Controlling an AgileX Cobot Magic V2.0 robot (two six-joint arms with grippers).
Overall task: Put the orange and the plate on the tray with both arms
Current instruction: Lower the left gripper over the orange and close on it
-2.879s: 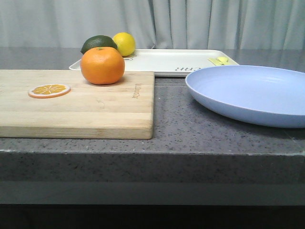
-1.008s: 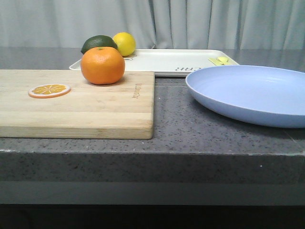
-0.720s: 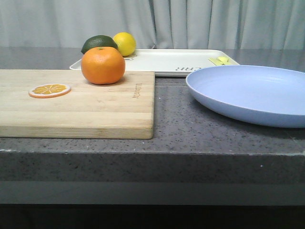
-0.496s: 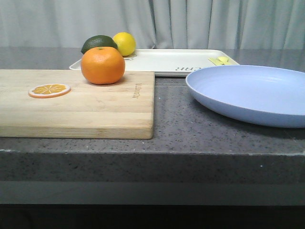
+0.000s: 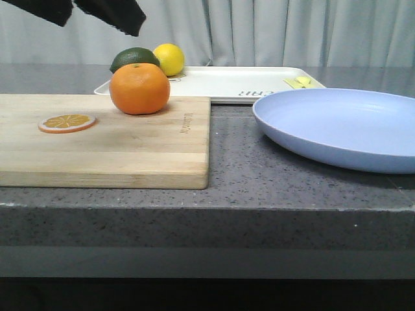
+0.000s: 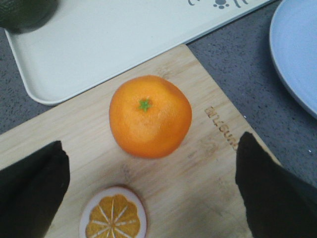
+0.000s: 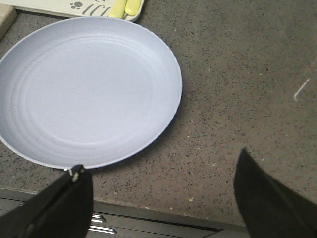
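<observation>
Front view: one orange [image 5: 139, 89], one plate [image 5: 343, 126], one tray [image 5: 227, 83].

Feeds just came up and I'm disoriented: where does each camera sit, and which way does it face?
Front: table height, looking forward at the orange, plate, tray; left claw in the top corner.
Left wrist: above the orange, open fingers showing.
Right wrist: above the plate, open fingers showing.
Each wrist view shares its object with the front.

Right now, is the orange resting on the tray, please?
No, the orange sits on the wooden cutting board, beside the tray.
</observation>
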